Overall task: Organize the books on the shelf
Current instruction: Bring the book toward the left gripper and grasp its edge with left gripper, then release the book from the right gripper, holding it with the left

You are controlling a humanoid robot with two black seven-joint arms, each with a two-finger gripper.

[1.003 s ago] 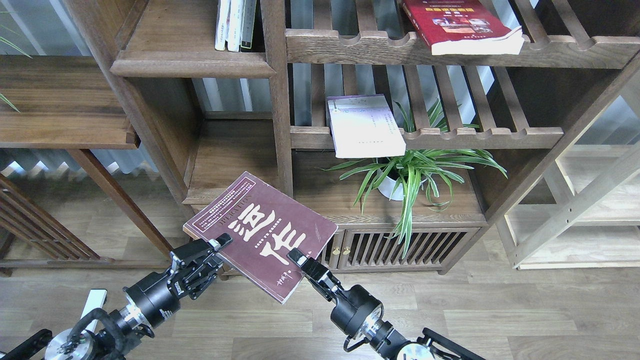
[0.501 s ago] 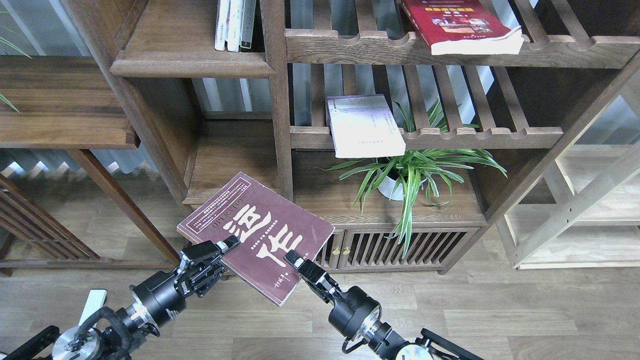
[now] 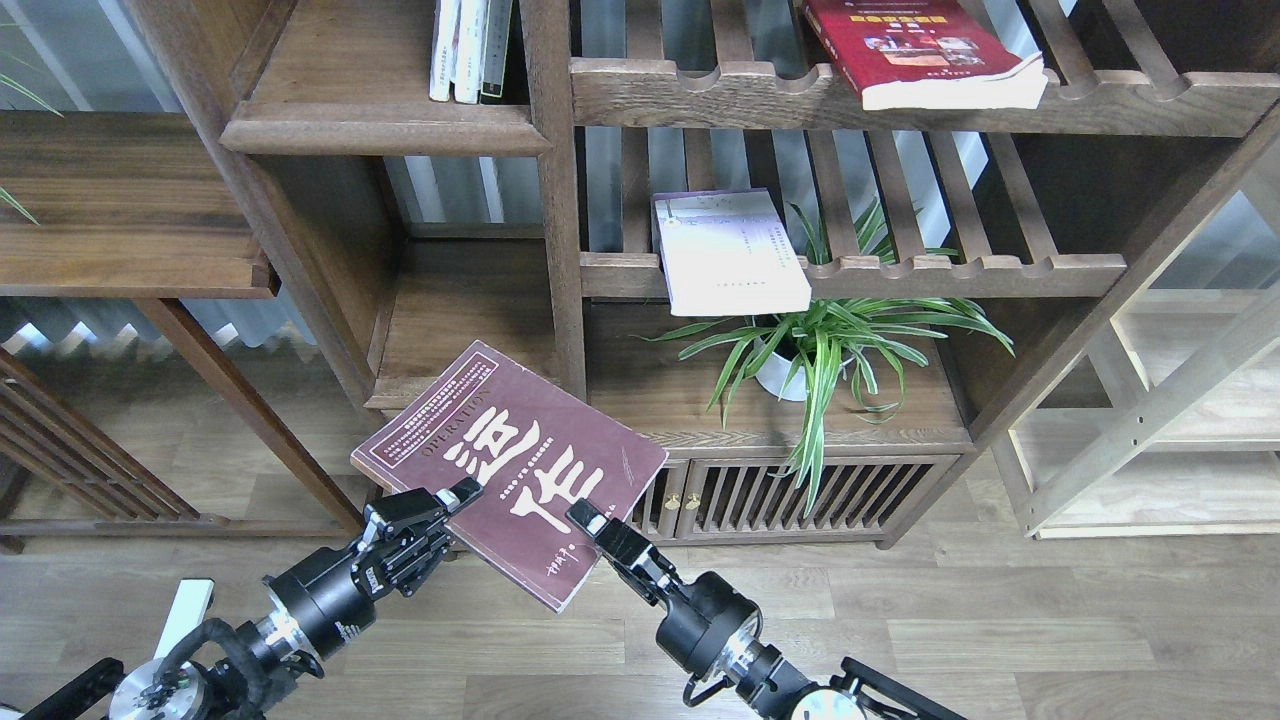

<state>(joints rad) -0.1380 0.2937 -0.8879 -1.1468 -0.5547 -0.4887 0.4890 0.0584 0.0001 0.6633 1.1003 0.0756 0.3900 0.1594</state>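
Observation:
I hold the maroon book (image 3: 510, 470) with big white Chinese characters flat and cover up, in front of the low shelf. My left gripper (image 3: 450, 502) is shut on its left edge and my right gripper (image 3: 588, 522) is shut on its near right edge. The bright red book (image 3: 920, 50) lies on the upper slatted rack at the top right. The pale white-lavender book (image 3: 728, 252) lies on the middle slatted rack, overhanging its front rail. The dark-brown shelf board (image 3: 380, 120) with a rounded front lip is at the upper left.
Several upright books (image 3: 470, 50) stand at the right end of the dark shelf board. A potted spider plant (image 3: 820, 340) sits on the low cabinet (image 3: 800, 480). A vertical post (image 3: 555, 200) divides the compartments. A pale light-wood rack (image 3: 1180, 420) is at right.
My right gripper and the maroon book have shifted slightly left, and my left gripper slightly right and toward me, with the book staying gripped at both edges.

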